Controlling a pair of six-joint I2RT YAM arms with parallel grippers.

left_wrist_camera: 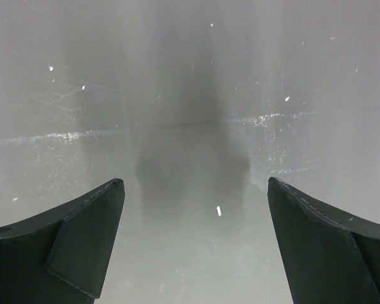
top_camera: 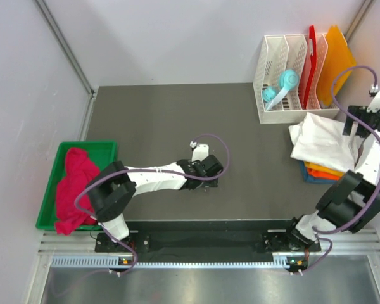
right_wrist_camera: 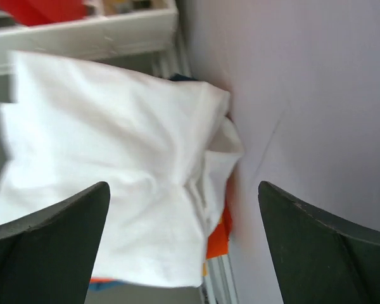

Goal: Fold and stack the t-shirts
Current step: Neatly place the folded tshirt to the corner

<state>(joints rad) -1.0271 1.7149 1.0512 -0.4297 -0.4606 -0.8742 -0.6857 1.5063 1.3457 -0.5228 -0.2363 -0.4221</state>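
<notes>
A large white t-shirt [top_camera: 320, 144] lies loosely folded on top of a stack at the table's right edge. An orange shirt [top_camera: 323, 170] and a blue shirt [top_camera: 311, 178] peek out beneath it. My right gripper [top_camera: 354, 123] hovers over that stack; in its wrist view the right gripper [right_wrist_camera: 183, 184] is open above the white t-shirt [right_wrist_camera: 114, 145], holding nothing, with the orange shirt's edge [right_wrist_camera: 218, 237] below. A crimson-pink t-shirt [top_camera: 76, 187] sits crumpled in the green tray [top_camera: 104, 149]. My left gripper [top_camera: 206, 168] is open over the bare table [left_wrist_camera: 190, 95], the left gripper [left_wrist_camera: 195, 180] empty.
A white rack [top_camera: 285, 69] at the back right holds a teal object [top_camera: 285, 82], a red board [top_camera: 311, 54] and an orange board [top_camera: 334, 54]. The right wall [right_wrist_camera: 316, 95] runs close beside the stack. The green tray sits on the table at its left edge.
</notes>
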